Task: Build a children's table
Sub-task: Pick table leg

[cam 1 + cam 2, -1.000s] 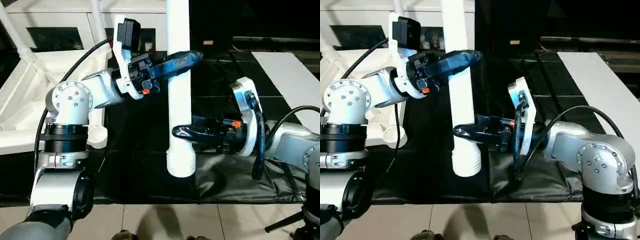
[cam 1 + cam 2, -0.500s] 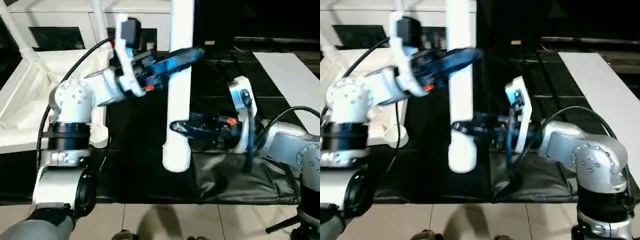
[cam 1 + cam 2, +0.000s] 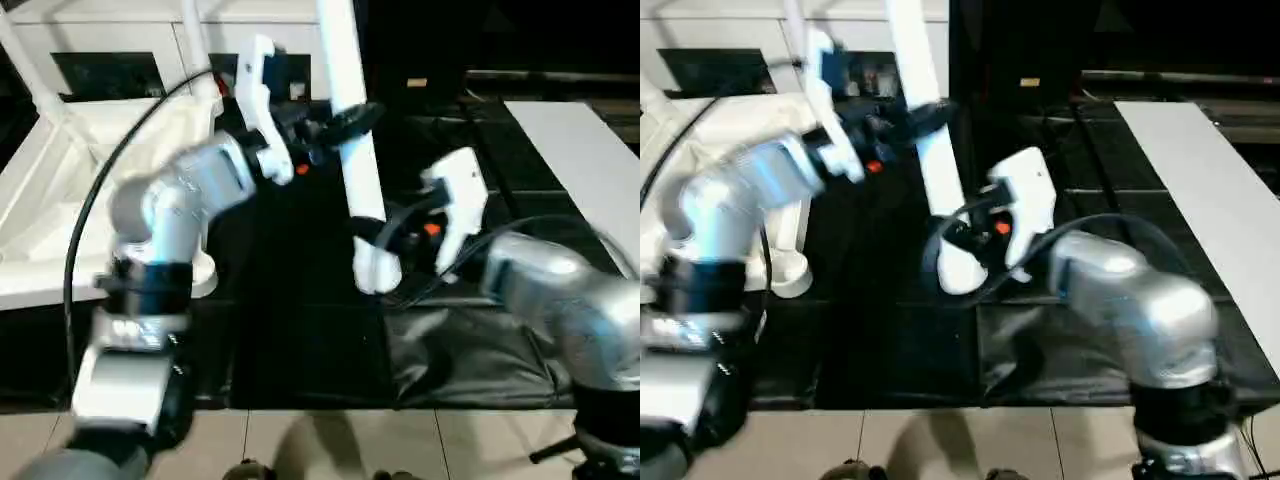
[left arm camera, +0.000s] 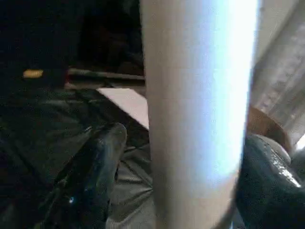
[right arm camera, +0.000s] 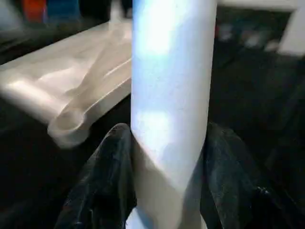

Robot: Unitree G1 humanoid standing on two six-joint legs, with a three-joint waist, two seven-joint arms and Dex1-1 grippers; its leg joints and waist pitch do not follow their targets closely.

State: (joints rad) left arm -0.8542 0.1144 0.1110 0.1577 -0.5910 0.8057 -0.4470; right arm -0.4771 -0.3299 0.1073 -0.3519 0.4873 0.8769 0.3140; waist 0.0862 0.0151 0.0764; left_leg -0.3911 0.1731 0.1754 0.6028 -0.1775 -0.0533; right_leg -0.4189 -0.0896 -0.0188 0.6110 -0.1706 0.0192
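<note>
1. White leg tilted above black mat, beside upturned tabletop.
2. Right tool pinching leg near its lower end.
3. Left tool spread around leg higher up, one finger apart from it.

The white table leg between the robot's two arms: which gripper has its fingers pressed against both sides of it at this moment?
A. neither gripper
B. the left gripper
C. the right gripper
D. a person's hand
C. In the right wrist view the right gripper has a black finger tight against each side of the white table leg, while the left wrist view shows a gap between one finger of the left gripper and the leg.
</note>
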